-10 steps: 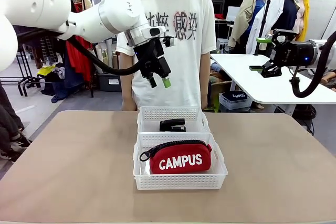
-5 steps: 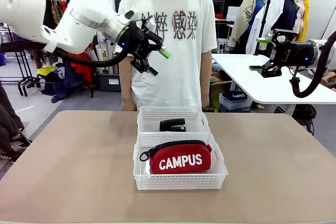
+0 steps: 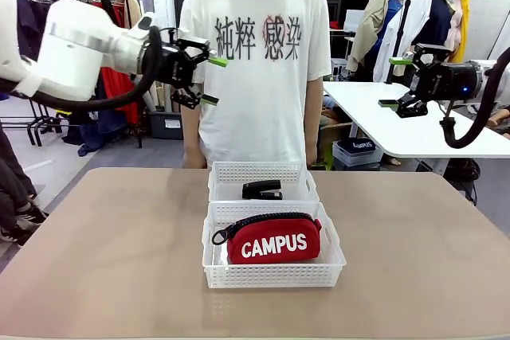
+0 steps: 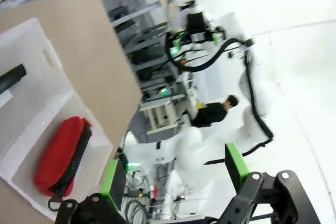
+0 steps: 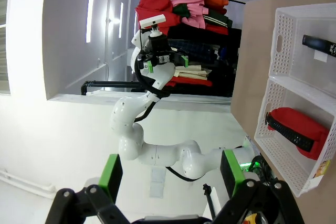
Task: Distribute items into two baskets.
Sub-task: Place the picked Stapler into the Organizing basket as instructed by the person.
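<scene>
Left tool (image 3: pixel 209 80), fingers apart and empty, has swung up and away — pouch (image 3: pixel 273 238) and stapler (image 3: pixel 262 189) each sit in a basket; sorting looks done.

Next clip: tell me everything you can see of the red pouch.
The pouch is red fabric, soft and rounded, with white "CAMPUS" lettering on the side facing the robot and a black zip along its top, ending in a looped pull at its left end. It is zipped shut and lies lengthwise inside the nearer basket, resting on its bottom. The wrist views show the same pose. Nothing else touches it.
</scene>
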